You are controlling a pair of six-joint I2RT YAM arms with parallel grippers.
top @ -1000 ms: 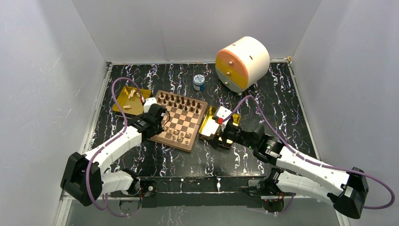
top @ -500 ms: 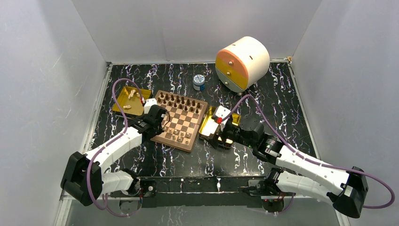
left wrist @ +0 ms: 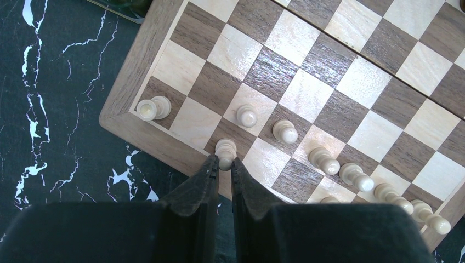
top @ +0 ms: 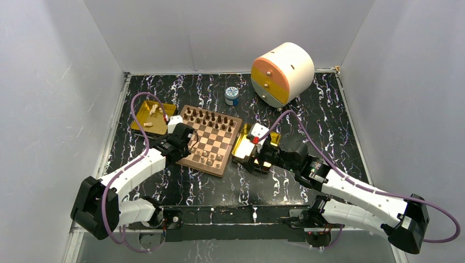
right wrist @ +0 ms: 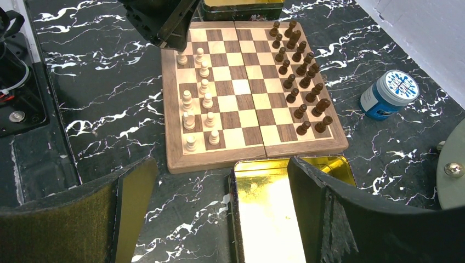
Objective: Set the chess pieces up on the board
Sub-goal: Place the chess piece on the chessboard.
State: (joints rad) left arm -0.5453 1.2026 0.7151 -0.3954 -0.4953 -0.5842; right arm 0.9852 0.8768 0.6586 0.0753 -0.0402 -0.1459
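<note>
one pale piece (left wrist: 225, 148) pinched in left gripper (left wrist: 224, 164) at board (left wrist: 129, 82) edge | right gripper (right wrist: 219, 167) wide apart, empty | risk: off-centre release tips it into next pawn (left wrist: 247, 115)

No legible text anywhere, small blue round jar (right wrist: 388, 94) with white lid bearing blue markings, too small to read

Top camera overhead, far; wrists close; board (top: 215, 143) shared.
</note>
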